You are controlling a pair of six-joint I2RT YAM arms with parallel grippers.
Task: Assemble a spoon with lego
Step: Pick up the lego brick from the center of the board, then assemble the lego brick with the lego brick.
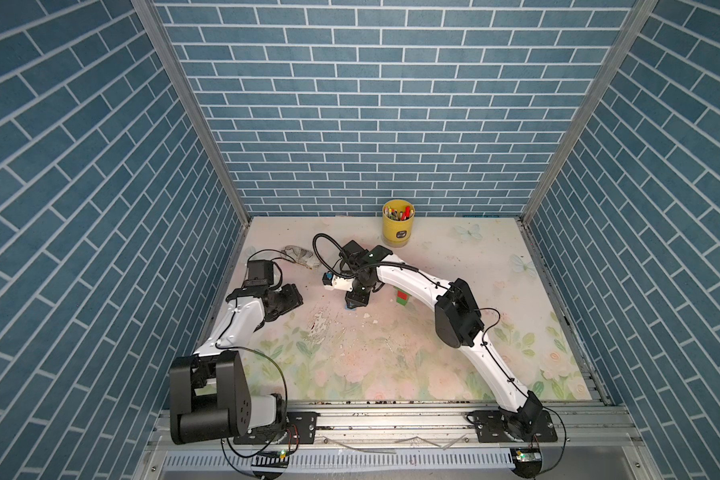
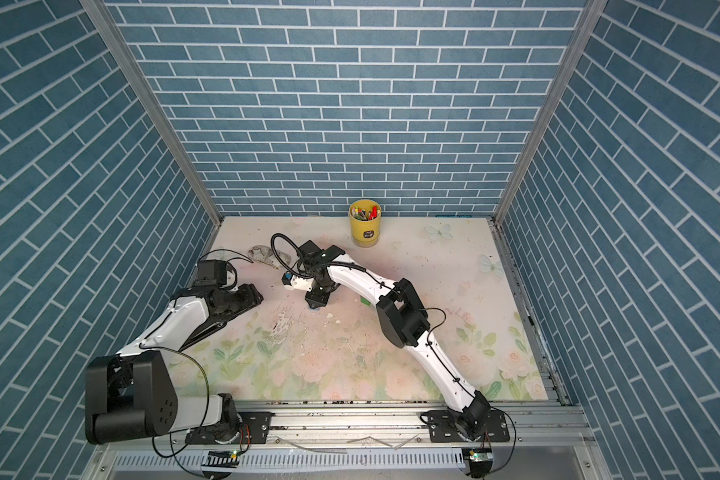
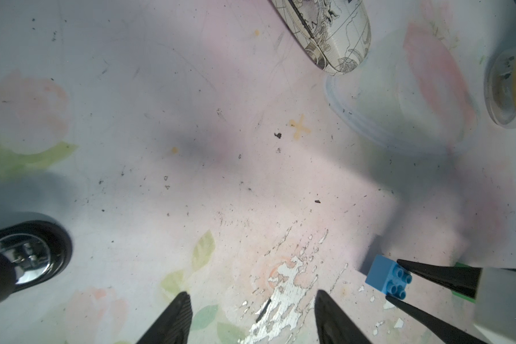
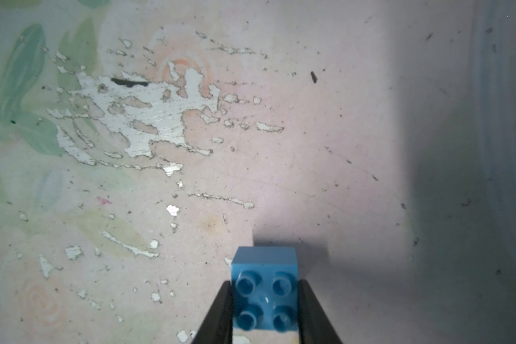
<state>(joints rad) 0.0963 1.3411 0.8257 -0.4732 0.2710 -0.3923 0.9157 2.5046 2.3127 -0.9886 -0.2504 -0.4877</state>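
On the flowery table (image 1: 350,365) in front of the yellow cup (image 1: 397,224), the right claw (image 4: 264,286) squeezes the blue brick (image 4: 264,262), likely for the red-and-green stack (image 1: 403,296); the left claw (image 3: 251,293) sits half open, empty.

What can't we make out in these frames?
Brick stack: mostly behind the right arm in both top views; brick count unclear.
Light-blue brick: nearly hidden under the right end effector in both top views.
Contents of the yellow cup: too small, both top views.
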